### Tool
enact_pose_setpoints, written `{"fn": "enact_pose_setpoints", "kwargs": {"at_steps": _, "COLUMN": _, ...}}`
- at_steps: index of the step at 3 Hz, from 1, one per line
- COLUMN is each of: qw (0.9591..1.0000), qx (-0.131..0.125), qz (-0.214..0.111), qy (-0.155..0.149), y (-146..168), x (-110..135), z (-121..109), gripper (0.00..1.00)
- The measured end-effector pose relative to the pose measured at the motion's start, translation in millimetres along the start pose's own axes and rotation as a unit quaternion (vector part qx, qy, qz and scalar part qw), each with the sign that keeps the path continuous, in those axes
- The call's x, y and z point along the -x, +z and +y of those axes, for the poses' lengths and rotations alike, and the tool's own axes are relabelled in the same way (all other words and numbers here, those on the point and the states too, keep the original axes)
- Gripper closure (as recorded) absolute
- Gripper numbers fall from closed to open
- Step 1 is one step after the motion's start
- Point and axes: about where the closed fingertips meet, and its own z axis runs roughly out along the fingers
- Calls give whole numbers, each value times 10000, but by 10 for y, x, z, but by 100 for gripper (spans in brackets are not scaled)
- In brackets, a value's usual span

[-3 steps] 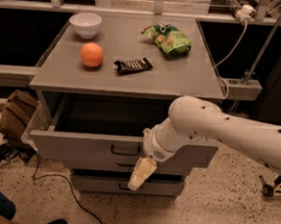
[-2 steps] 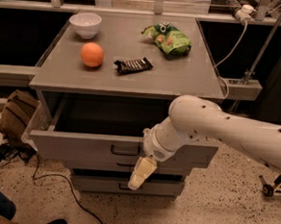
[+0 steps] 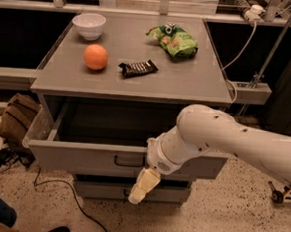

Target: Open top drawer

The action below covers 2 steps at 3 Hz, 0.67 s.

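Observation:
The top drawer (image 3: 82, 156) is the wide grey one under the cabinet top. It stands pulled out, and its dark inside shows. Its small black bar handle (image 3: 128, 161) is at the middle of the front. My gripper (image 3: 141, 187) hangs from the white arm at the right end of the handle, in front of the drawer's lower edge, pointing down and left. It is hooked on the handle. A narrower grey drawer (image 3: 105, 189) below is closed.
On the cabinet top (image 3: 187, 86) are a white bowl (image 3: 88, 24), an orange (image 3: 95, 56), a dark snack bar (image 3: 138, 68) and a green chip bag (image 3: 175, 39). A brown bag (image 3: 16, 119) and black cables (image 3: 55, 186) lie on the floor at left.

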Motion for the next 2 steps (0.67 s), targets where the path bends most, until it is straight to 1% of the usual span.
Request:
{"fn": "enact_pose_setpoints", "kwargs": {"at_steps": 1, "qw": 9998, "qx": -28, "qz": -14, "qy": 203, "y": -113, "x": -92, "z": 308, "gripper": 0}}
{"fn": "enact_pose_setpoints", "kwargs": {"at_steps": 2, "qw": 9998, "qx": -9, "qz": -5, "qy": 204, "y": -104, "x": -94, "z": 321, "gripper": 0}}
